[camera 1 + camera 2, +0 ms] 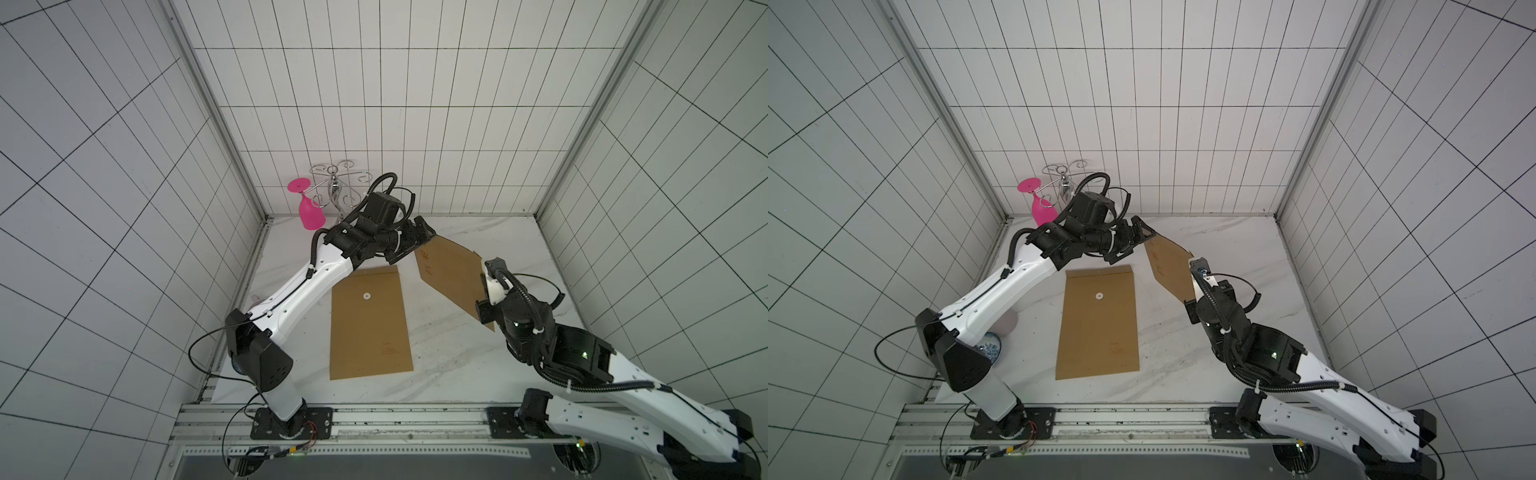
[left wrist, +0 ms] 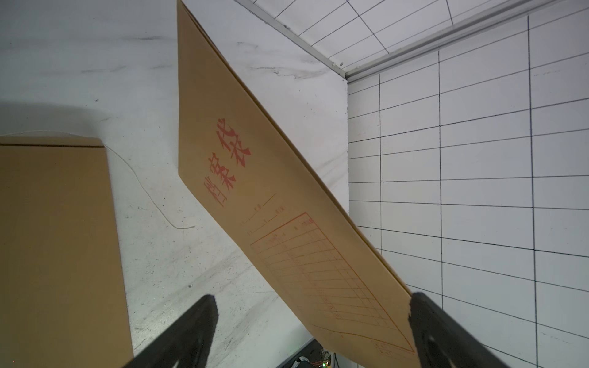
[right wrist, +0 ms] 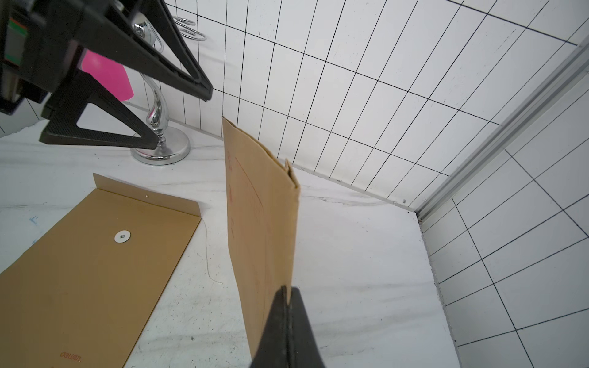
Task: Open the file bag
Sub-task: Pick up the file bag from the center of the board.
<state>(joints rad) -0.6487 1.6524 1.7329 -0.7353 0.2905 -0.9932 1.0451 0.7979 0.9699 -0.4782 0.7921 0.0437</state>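
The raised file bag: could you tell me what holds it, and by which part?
The right tool pinches the raised file bag by its edge, at the end nearer the robot; the left tool is open.

Two bags (image 1: 371, 324) (image 1: 451, 274), one glass (image 1: 311, 214), seemingly one rack (image 3: 161, 149)

We see 2 arms: the left arm (image 1: 299, 316) and the right arm (image 1: 615, 424) wear glossy white shells dotted with small dark screw holes, joined by matte black joints. Black ribbed conduit (image 1: 524, 299) runs along the wrists. A green light (image 1: 585, 354) glows on the right arm. Black base plates (image 1: 322, 415) carry them. The left hand (image 3: 178, 118) has black, textured, open triangular fingers; the right hand (image 3: 288, 296) is black too.
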